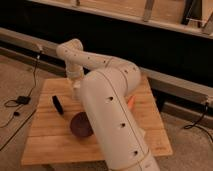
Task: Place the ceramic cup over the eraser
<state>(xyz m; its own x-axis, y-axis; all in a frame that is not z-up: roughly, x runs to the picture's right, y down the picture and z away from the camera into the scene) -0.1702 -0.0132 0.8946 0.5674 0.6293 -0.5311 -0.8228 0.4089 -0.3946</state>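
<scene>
Cup not yet over eraser [58, 105]: placement judged still to do
Eraser lies uncovered on table [50, 142], up-left of dark bowl [80, 125]; ceramic cup not visible, maybe behind arm [110, 110]; gripper [76, 86] low behind eraser, mostly hidden, grip state cannot tell

Wooden bench [50, 145] with a bulky white arm [110, 115] across its middle. Elbow high at 11 o'clock, tool [77, 88] hanging below it near the bench's far side, partly hidden. Black eraser [57, 105] at 9 o'clock, lying bare, apart from the tool. Dark red bowl [80, 125] at 7 o'clock, against the arm. Orange piece [131, 101] at 3 o'clock.
</scene>
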